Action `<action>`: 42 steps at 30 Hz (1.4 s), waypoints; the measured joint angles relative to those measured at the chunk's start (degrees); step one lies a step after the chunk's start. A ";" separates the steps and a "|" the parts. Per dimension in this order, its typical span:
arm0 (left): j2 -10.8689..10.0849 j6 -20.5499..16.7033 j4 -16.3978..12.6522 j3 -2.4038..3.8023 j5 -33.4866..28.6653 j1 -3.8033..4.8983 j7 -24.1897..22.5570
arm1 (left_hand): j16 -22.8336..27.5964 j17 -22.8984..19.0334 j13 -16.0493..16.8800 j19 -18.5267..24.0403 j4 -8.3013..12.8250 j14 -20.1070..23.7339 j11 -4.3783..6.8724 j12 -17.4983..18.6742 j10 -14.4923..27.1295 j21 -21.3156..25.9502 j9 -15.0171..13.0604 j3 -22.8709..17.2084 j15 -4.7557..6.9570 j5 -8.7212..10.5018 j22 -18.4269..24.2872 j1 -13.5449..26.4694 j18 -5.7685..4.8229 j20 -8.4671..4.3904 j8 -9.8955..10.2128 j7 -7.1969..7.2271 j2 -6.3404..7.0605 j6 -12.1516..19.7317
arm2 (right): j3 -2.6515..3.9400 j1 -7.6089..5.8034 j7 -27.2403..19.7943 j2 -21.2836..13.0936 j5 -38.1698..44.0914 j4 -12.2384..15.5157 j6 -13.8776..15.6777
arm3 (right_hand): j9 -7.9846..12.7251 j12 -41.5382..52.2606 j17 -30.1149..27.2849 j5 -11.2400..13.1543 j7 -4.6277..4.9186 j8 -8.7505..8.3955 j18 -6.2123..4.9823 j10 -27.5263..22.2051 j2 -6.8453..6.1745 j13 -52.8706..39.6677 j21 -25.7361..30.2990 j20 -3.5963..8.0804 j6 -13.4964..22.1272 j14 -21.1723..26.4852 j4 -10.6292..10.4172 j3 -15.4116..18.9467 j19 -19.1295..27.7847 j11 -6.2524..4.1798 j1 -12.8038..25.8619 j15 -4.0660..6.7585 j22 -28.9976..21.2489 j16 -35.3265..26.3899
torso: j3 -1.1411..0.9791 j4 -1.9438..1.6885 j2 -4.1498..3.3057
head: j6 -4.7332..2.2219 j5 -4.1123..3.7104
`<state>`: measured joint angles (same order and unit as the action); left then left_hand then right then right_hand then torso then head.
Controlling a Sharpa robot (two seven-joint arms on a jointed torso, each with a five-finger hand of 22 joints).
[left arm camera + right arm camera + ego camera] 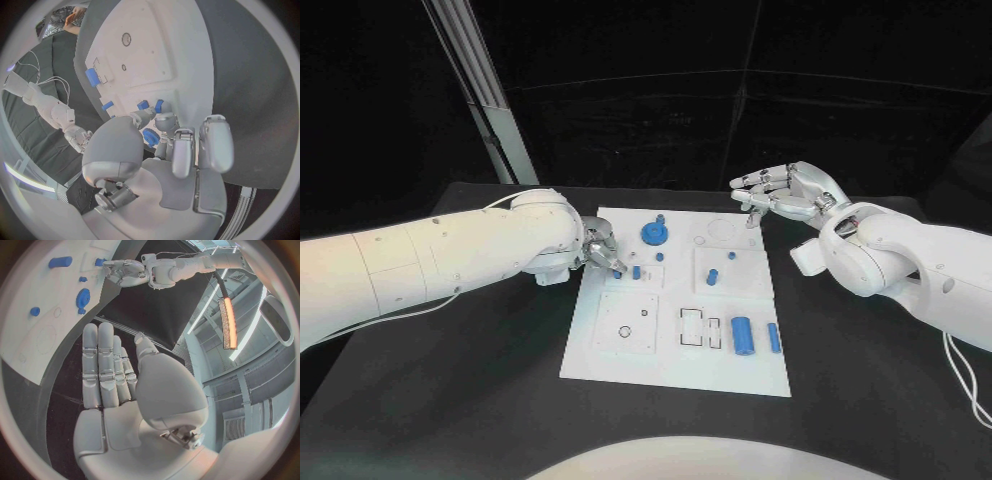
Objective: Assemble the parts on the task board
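Observation:
The white task board (625,355) lies mid-table. At its left edge my left hand (600,250) reaches down, its fingertips (165,121) just short of a small blue peg (636,271) standing in the board; I see nothing held between them. A blue round knob (656,234) stands near the far edge, also seen past the fingers (150,137). Another blue peg (711,277) stands mid-board. A blue cylinder (743,335) and a thin blue bar (773,338) lie at the near right. My right hand (783,192) hovers empty beyond the far right corner, fingers straight (109,365).
A silver post (488,100) rises behind the table at the far left. Black table top (459,390) surrounds the board. Recessed cut-outs (692,325) show on the board's near half. The right wrist view shows the board (37,335) and my left hand (125,272).

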<state>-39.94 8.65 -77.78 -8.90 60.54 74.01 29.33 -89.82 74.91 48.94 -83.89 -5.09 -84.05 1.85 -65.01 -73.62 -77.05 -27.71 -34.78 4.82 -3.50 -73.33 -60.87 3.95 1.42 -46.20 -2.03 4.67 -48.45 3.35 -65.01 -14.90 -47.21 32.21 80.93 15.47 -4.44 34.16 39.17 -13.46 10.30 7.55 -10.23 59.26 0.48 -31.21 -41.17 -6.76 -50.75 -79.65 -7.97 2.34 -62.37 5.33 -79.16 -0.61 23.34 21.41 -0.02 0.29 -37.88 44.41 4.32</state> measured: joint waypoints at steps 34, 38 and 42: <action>-0.21 0.49 0.57 -0.17 0.05 -0.18 0.58 | 0.00 0.00 0.12 -0.19 -9.80 0.21 -0.01 0.00 0.00 0.00 0.64 11.57 0.21 -0.04 -0.52 7.84 0.00 -0.19 -0.42 0.10 3.92 -0.08 | 0.00 0.00 0.03 -0.06 0.00 0.00 -0.15 | 0.00 0.23 0.04 0.00 -0.16 0.00 0.00 0.00 0.22 0.12 0.20 -0.20 0.16 0.00 -0.25 0.25 -0.20 0.00 0.22 0.00 -0.09 -0.25 | 0.00 -0.04 0.03 | -0.21 0.01; -0.65 -0.41 0.27 -0.18 -0.08 -0.21 0.11 | 0.00 0.00 0.12 -0.19 -10.83 0.21 -0.01 0.00 0.01 0.00 0.72 13.74 0.21 -0.04 -0.52 8.14 0.00 -0.19 -0.42 0.10 3.62 -0.08 | 0.00 0.00 0.03 -0.04 0.00 -0.03 -0.17 | 0.00 0.23 0.04 0.00 -0.16 0.00 0.00 0.00 0.22 0.17 0.20 -0.20 0.16 0.00 -0.47 0.47 -0.20 0.00 0.22 0.00 -0.15 -0.25 | 0.01 -0.04 0.02 | -0.26 0.01; -1.45 -1.89 -0.01 -0.18 -0.94 -0.22 -1.60 | 0.00 0.00 -2.32 0.17 -11.42 0.21 -0.13 1.36 1.24 1.89 0.97 16.65 0.20 -0.04 1.83 8.25 0.00 -0.33 -0.41 -0.35 3.50 0.82 | 0.00 0.00 0.02 -0.04 0.00 -0.05 -0.18 | 0.00 0.23 0.03 0.00 -0.16 0.00 0.00 0.00 0.22 0.17 0.20 -0.20 0.16 0.00 -0.47 0.47 -0.20 0.00 0.22 0.00 -0.15 -0.25 | 0.01 -0.04 0.02 | -0.31 -0.15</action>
<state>-41.39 6.76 -77.78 -9.08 59.60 73.80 27.72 -89.82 74.91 46.62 -83.71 -16.51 -83.84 1.72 -63.64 -72.37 -75.16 -26.73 -18.13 5.02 -3.54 -71.50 -52.63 3.96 1.09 -46.62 -2.37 8.17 -47.62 3.35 -65.01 -14.88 -47.25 32.21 80.87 15.29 -4.44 34.39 39.20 -13.46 10.14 7.55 -10.23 59.26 0.71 -31.04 -40.97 -6.96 -50.59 -79.65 -8.44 2.81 -62.57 5.33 -78.94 -0.61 23.20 21.17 -0.02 0.25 -37.85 44.10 4.16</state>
